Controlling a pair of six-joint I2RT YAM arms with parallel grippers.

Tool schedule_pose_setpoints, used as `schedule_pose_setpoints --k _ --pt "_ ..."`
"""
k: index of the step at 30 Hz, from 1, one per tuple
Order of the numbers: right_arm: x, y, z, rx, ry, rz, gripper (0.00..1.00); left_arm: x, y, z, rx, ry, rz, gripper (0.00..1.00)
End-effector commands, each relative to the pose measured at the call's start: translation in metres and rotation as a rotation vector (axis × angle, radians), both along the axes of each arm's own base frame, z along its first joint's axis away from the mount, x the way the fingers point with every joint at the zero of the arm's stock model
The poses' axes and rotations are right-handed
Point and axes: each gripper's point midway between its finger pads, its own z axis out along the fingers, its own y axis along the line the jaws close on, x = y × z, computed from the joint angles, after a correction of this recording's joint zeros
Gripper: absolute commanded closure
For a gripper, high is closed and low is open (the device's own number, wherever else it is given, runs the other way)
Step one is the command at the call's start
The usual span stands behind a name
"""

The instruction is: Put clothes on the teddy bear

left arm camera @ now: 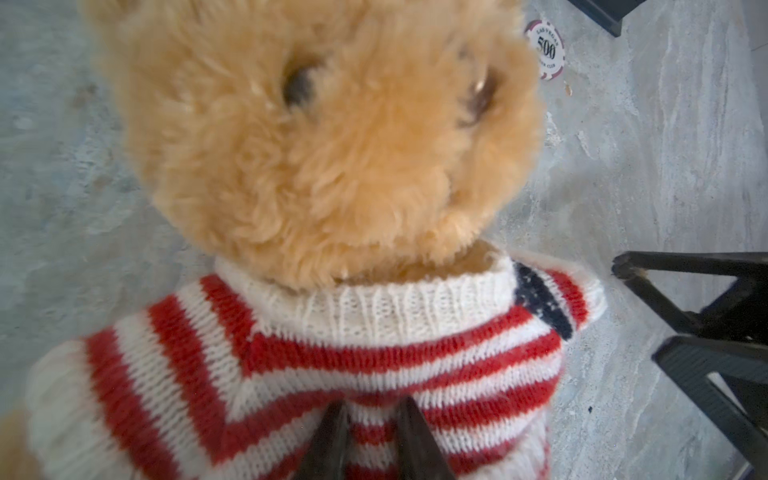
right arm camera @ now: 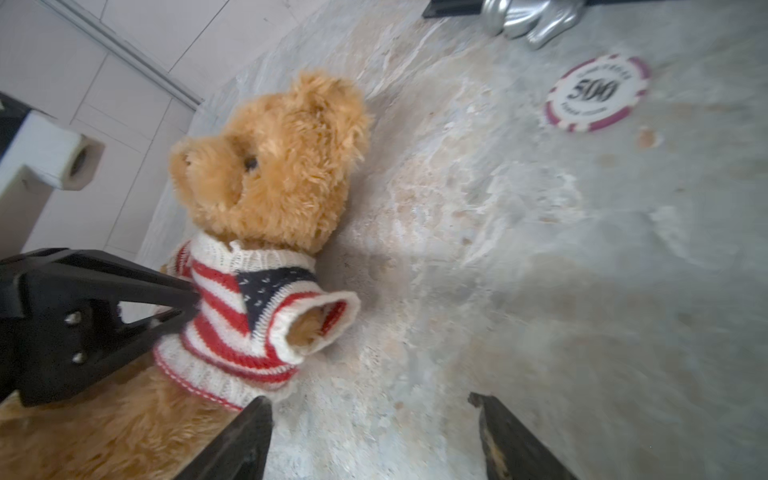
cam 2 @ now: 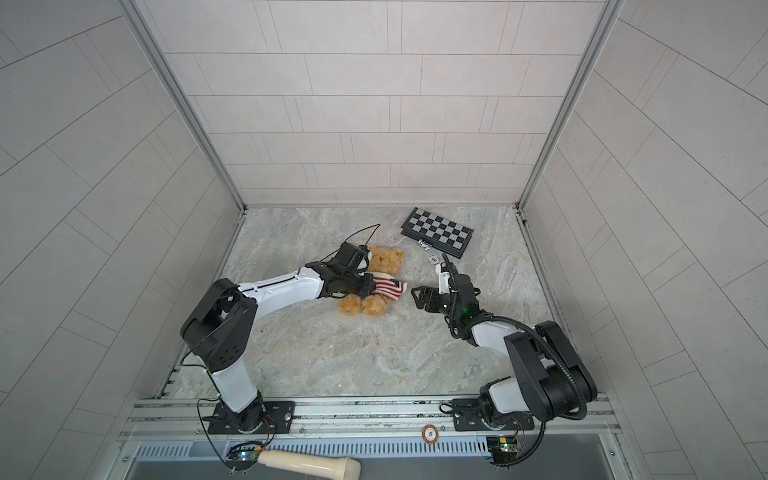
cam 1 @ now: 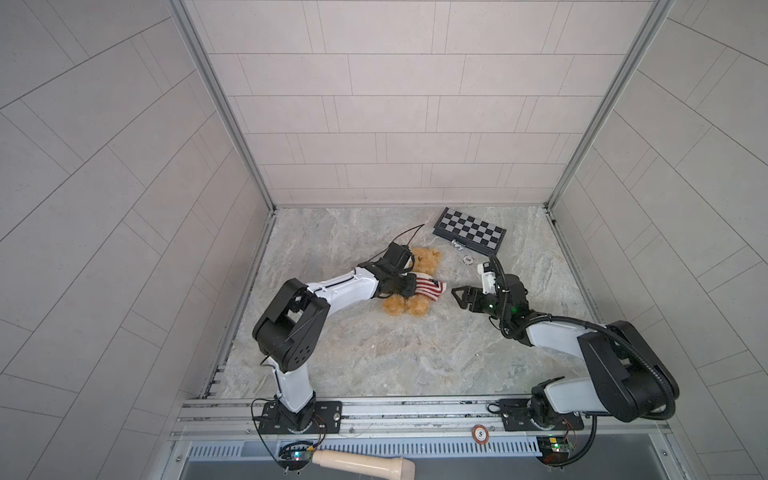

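L gripper (left arm camera: 374, 419) is pinching the sweater (left arm camera: 374, 357) mid-chest on the teddy bear (left arm camera: 332, 145), w/ R gripper (cam 1: 457, 298) hovering open just beside bear's other sleeve, so nearer to it.

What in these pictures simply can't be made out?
- Left gripper on the sweater: pinching or only touching, unclear; left wrist view's edge cuts its fingers.
- Teddy bear: its side beneath that gripper is hidden in both top views.
- Silver thing: cut off in right wrist view, too small in top views.

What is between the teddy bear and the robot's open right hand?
Nothing, just bare table between the teddy bear and the right gripper. The right wrist view and both top views show it.
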Motion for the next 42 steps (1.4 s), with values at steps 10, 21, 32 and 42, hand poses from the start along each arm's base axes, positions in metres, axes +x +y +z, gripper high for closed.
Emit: schedule_pose_setpoints --k 10,21,32,42 --pt "0.022 0.061 0.021 0.204 -0.067 0.117 0.22 -0.03 0.04 -0.048 0.023 0.149 0.0 0.88" --pt "0.022 0.09 0.014 0.137 -0.048 0.19 0.4 -0.039 0.04 -0.055 -0.032 0.175 0.033 0.99" --pt "-0.031 0.157 0.048 0.047 -0.095 0.364 0.61 0.001 0.072 -0.049 -0.052 0.124 0.159 0.77" --pt "-0.04 0.135 0.066 -0.04 -0.146 0.322 0.45 0.002 0.075 -0.015 -0.058 0.028 0.124 0.62"
